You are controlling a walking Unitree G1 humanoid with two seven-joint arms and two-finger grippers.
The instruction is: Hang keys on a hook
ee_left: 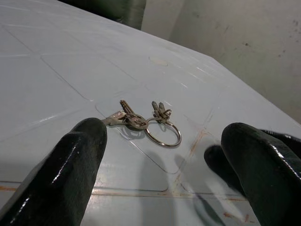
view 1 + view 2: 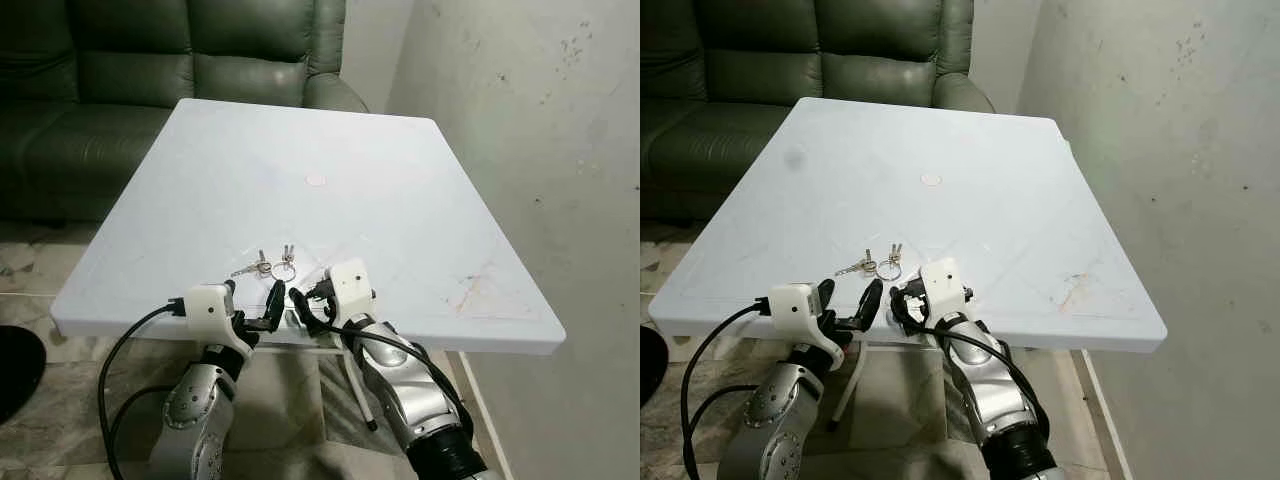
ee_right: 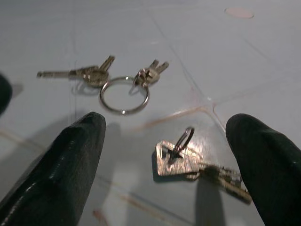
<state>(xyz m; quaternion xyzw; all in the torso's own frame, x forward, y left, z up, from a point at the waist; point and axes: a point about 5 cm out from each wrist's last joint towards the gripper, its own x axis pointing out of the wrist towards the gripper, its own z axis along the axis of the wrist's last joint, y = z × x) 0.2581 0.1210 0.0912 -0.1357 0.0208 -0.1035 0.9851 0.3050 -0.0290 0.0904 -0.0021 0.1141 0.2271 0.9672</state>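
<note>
Table: a white square plastic table (image 2: 420,200), standing in front of a green leather sofa (image 2: 150,90) and beside a stained wall (image 2: 540,120).
Keys: a bunch of keys on a large ring (image 2: 272,266) lies flat on the table near its front edge, just ahead of both grippers; two small clusters of keys fan out from the ring.
Second key: in the right wrist view a separate flat key on a small ring (image 3: 181,157) lies on the table between the right fingers, closer to them than the big ring (image 3: 124,94).
Left gripper (image 2: 262,307): at the table's front edge, fingers spread wide, holding nothing; the key bunch (image 1: 146,123) lies beyond the tips.
Right gripper (image 2: 305,308): just beside the left one at the same edge, fingers wide apart and empty, tips low over the table.
Table mark: a small round disc (image 2: 315,181) at the table's centre.
</note>
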